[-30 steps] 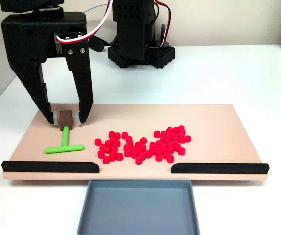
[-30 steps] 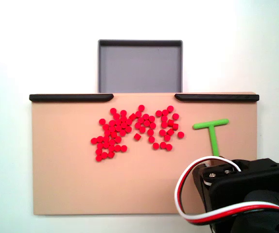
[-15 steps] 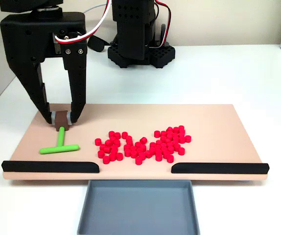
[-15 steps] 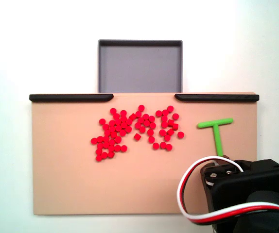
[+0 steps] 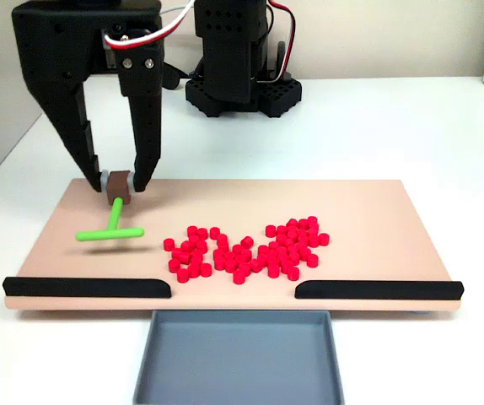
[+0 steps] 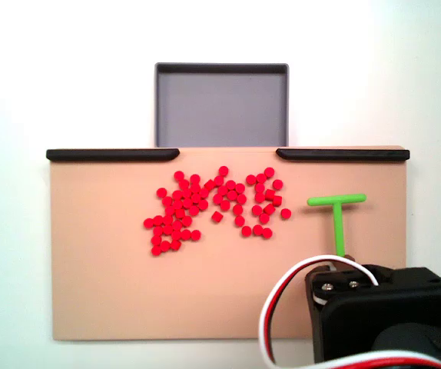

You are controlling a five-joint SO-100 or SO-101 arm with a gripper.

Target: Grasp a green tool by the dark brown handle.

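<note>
Gripper clamped on the dark brown handle, green tool lifted off the board.

In a fixed view, the gripper [image 5: 121,183] pinches the dark brown handle [image 5: 121,183] between both fingertips; the green tool [image 5: 112,224] hangs toward 7 o'clock above the tan board [image 5: 377,211], a shadow under its crossbar, at 9 o'clock from the red cylinders [image 5: 246,248]. In the other fixed view, the green tool [image 6: 336,217] lies at 3 o'clock of the red cylinders [image 6: 214,208], its stem running under the arm [image 6: 393,315]; the grey tray [image 6: 221,104] sits at 12 o'clock.

White tabletop [image 5: 411,126], pale beige wall [image 5: 377,34] behind it, soft even light, faint shadows
</note>
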